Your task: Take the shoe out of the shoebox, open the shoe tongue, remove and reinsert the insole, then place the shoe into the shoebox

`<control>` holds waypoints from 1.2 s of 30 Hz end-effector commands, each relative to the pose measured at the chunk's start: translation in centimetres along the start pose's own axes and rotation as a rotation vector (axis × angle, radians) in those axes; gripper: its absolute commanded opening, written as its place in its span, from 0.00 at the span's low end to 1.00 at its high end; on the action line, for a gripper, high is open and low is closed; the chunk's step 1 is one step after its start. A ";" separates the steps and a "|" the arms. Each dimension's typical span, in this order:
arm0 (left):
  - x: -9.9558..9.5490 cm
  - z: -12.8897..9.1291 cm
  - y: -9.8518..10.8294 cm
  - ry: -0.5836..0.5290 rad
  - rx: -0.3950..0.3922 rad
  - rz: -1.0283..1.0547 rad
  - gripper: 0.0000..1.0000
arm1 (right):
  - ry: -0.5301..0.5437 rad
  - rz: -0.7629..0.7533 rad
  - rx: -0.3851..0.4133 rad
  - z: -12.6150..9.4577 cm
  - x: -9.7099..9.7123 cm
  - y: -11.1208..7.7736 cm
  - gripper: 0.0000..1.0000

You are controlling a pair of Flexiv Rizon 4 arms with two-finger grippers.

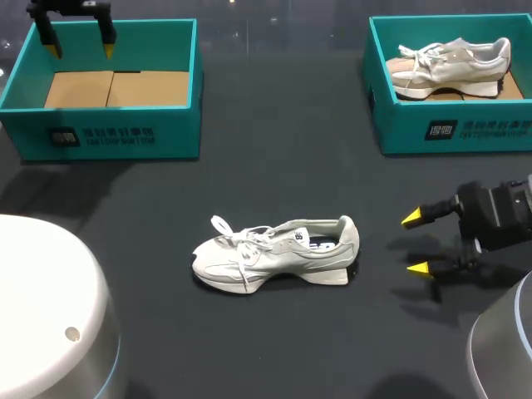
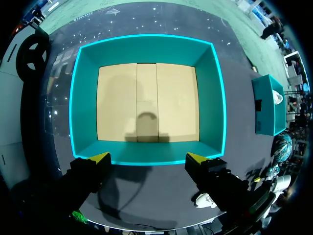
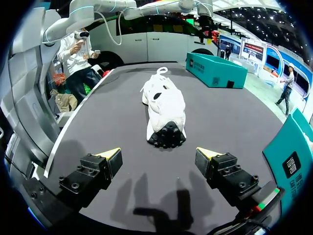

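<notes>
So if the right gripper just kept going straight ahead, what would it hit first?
Probably the heel of the white sneaker. The right gripper, fingers open, points at it across the bare table, though height is hard to judge.

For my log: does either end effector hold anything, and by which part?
Nothing is held. The left end effector is open over the empty shoebox; the right end effector is open, clear of the shoe.

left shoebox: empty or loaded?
Empty. The left shoebox shows only its bare cardboard floor; one shoe lies on the table, outside it.
</notes>
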State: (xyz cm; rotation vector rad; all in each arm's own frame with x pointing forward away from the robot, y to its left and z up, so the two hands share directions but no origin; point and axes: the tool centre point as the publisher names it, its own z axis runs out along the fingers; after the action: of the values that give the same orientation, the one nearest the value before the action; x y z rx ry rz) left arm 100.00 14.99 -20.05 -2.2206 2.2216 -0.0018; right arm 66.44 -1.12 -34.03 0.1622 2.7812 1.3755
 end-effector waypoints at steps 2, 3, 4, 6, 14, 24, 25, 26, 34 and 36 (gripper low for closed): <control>0.0 0.0 0.0 0.000 -0.001 0.000 1.00 | -0.001 0.014 0.001 0.6 -0.6 -0.3 1.00; 0.0 0.0 0.0 0.000 -0.001 0.000 1.00 | -0.003 0.018 -0.002 0.7 -0.7 -0.5 1.00; 0.0 0.0 0.0 0.000 -0.001 0.000 1.00 | -0.004 0.025 -0.005 0.7 -0.7 -0.6 1.00; 0.0 0.0 0.0 0.000 -0.001 0.000 1.00 | -0.003 0.031 -0.008 0.9 -0.7 -0.8 1.00; 0.0 0.0 0.0 0.000 -0.001 0.000 1.00 | -0.009 0.051 -0.028 1.5 -0.9 -1.3 1.00; 0.0 0.0 0.0 0.000 -0.001 0.000 1.00 | -0.009 0.057 -0.035 3.1 -1.1 -0.7 1.00; 0.0 0.0 0.0 0.000 -0.001 0.000 1.00 | -0.008 0.057 -0.036 3.3 -1.1 -0.7 1.00; 0.0 0.0 0.0 0.000 -0.001 0.000 1.00 | -0.008 0.058 -0.037 3.4 -1.1 -0.6 1.00; 0.0 0.0 0.0 0.000 -0.001 0.000 1.00 | -0.008 0.075 -0.050 4.7 -1.3 -0.5 1.00; 0.0 0.0 0.0 0.000 -0.001 0.000 1.00 | -0.009 0.079 -0.052 5.0 -1.4 -0.4 1.00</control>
State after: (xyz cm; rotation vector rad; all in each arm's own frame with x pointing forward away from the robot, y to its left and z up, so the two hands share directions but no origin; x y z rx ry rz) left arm 100.00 14.99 -20.05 -2.2206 2.2215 -0.0018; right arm 67.91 1.87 -37.06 0.2766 2.7561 1.4617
